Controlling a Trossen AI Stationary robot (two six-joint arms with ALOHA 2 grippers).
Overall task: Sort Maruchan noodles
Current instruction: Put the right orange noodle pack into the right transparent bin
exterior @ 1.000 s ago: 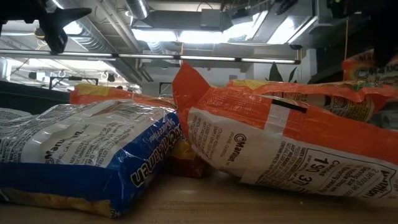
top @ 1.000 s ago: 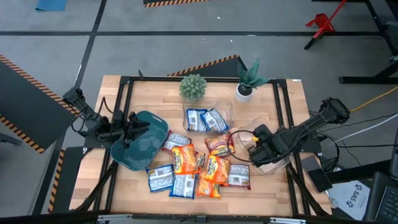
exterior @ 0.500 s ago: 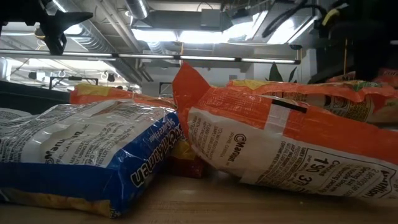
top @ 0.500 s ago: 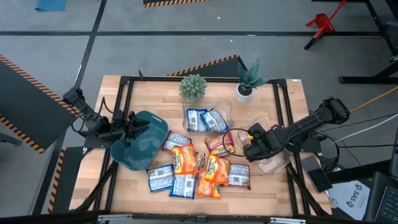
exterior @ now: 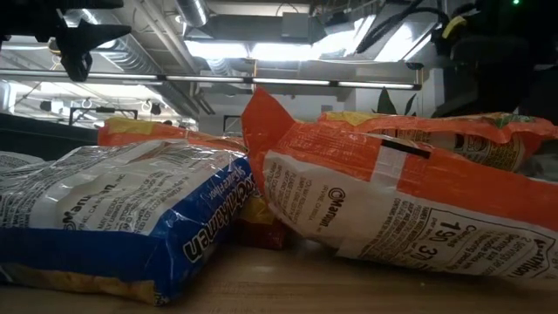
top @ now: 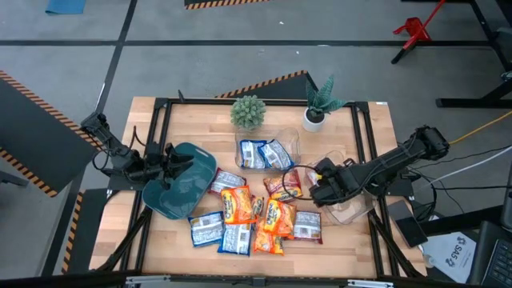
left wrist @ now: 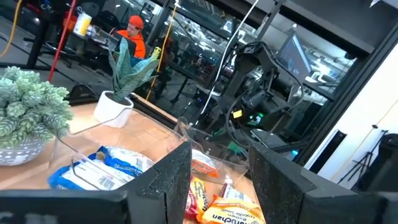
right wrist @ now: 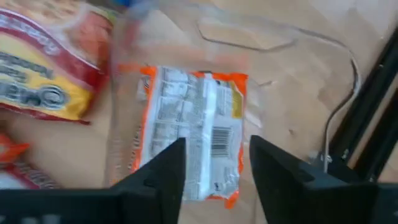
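My right gripper (top: 314, 186) hangs above the table (top: 364, 136) at the right edge of the noodle heap; in its wrist view the two dark fingers (right wrist: 163, 177) stand clearly apart with nothing between them, and an orange packet (right wrist: 189, 134) lies face-down below the gap inside a clear tub (right wrist: 124, 106), its barcode and fine print visible but not readable. My left gripper (top: 173, 161) waits well to the left of that claw, over the dark teal bin (top: 178, 188), fingers (left wrist: 168, 186) spread with only air between them. The Maruchan noodles (top: 254, 214) lie mostly in a loose pile just left of and nearer the table's front than the right gripper, blue-and-white, orange and red-brown packets overlapping. Two further blue packets (top: 264, 154) sit in a second clear tub (top: 282, 144) beyond the pile, left of the right gripper. From the low view, a blue packet (exterior: 113, 218) shows part of the word "Maruchan" sideways, and the orange packet (exterior: 410, 196) beside it carries "Maruchan" in small print above a nutrition panel with large numerals. Two potted plants (top: 248, 112) stand at the table's far edge.
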